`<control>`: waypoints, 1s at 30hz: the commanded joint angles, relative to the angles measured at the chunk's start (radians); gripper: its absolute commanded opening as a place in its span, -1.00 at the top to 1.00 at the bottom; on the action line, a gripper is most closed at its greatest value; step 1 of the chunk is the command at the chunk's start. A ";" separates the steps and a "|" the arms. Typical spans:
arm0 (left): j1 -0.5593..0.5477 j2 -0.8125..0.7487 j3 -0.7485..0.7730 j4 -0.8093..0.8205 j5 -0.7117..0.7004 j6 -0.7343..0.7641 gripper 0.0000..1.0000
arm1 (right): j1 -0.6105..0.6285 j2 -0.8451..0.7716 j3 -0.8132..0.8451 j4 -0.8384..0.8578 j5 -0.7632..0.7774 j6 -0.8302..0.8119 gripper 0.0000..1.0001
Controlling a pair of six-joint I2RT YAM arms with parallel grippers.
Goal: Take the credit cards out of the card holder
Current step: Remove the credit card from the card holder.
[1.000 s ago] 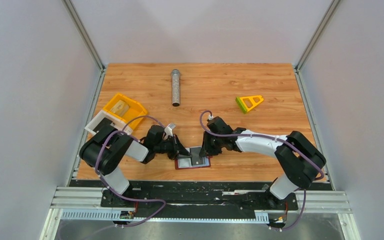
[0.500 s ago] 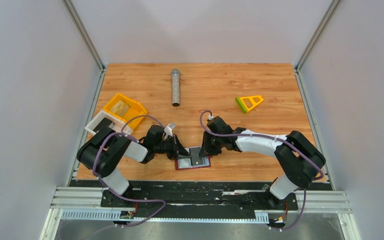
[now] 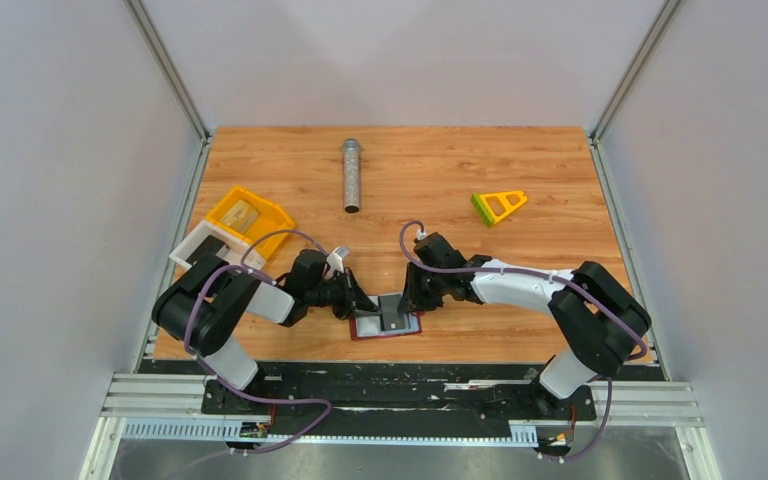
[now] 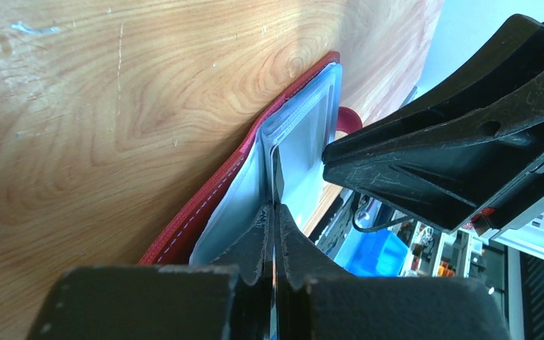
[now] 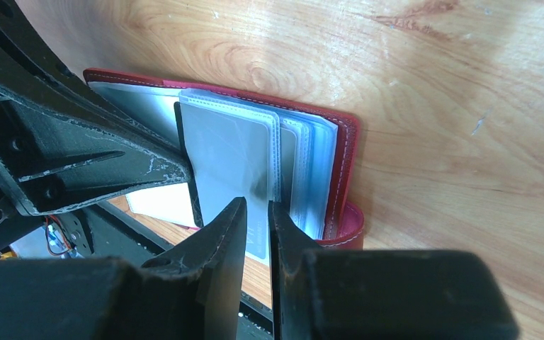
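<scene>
1. The holder (image 5: 347, 163) lies open on the table (image 5: 432, 85), near the front edge and between the two arms. Its red cover is down and its pale clear sleeves face up.
2. The left gripper (image 4: 273, 212) has its jaws fully closed on a thin dark card (image 4: 275, 177). In the left wrist view the card is edge-on. It runs from between the jaws straight forward into the sleeves.
3. Seen from the left jaws, the holder is directly ahead, and its red edge goes away to the front and right.
4. The right gripper (image 5: 257, 209) has its jaws narrow, with only a small gap. The near edge of one sleeve sits inside this gap, so the jaws pinch the holder by this sleeve.
5. Seen from the right jaws, most of the holder is ahead and a little to the left. The snap tab is just to the right of the jaws.
6. The tip of the left gripper is just left of the right jaws, at the left edge of the same sleeve. The two grippers are close but do not touch.
7. A yellow tray (image 3: 260, 215) stands well apart from both jaws, at the left of the table. A small tan flat thing lies in it, too small to tell more.
</scene>
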 commanded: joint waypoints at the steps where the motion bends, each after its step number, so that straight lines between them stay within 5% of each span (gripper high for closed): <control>1: 0.011 -0.035 0.004 0.005 0.008 0.029 1.00 | -0.006 0.040 -0.036 -0.027 0.045 -0.011 0.61; 17: 0.030 -0.151 0.011 -0.249 -0.054 0.130 1.00 | -0.009 0.025 -0.028 -0.036 0.046 -0.013 0.61; 30: 0.052 -0.248 -0.012 -0.263 -0.037 0.130 1.00 | -0.009 -0.061 0.002 -0.044 0.007 -0.102 0.59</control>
